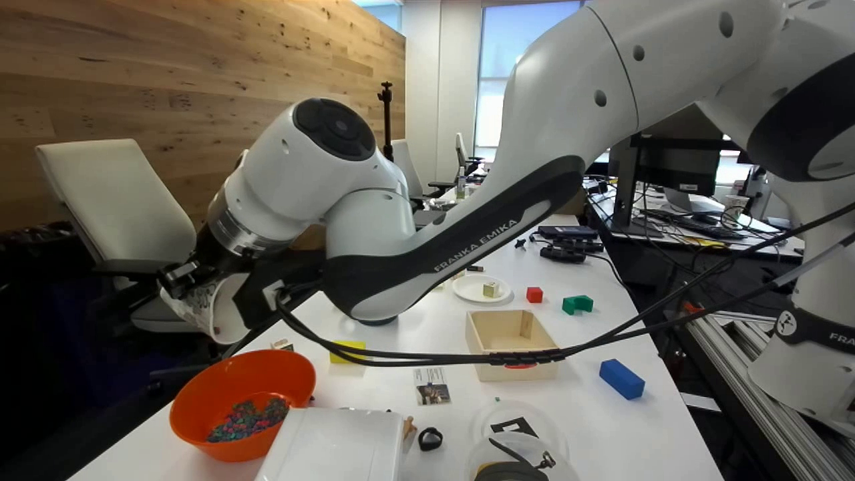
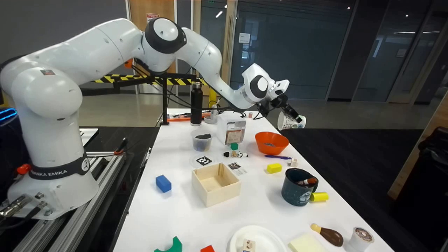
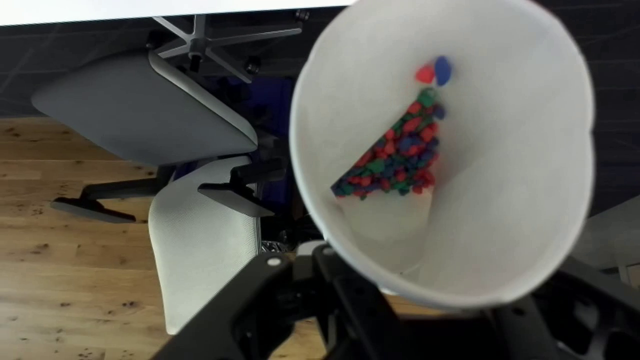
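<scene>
My gripper (image 2: 293, 112) is shut on a white paper cup (image 2: 287, 122) with a printed outside. The cup is tilted nearly onto its side; it also shows in an exterior view (image 1: 224, 310). In the wrist view, small red, green and blue pieces (image 3: 395, 160) lie inside the cup (image 3: 515, 150), with two nearer its rim. The fingertips are hidden behind the cup there. An orange bowl (image 1: 267, 364) with similar pieces (image 1: 247, 421) in it stands on the table below the cup. The bowl also shows in an exterior view (image 2: 271, 140), where the cup is above it and to the right.
A white box (image 1: 334, 444) stands beside the bowl. A wooden box (image 2: 217, 196), a blue block (image 2: 163, 183), a yellow block (image 2: 274, 168) and a dark mug (image 2: 296, 190) stand on the table. A white chair (image 1: 120, 200) is beyond the table edge. Cables hang from the arm.
</scene>
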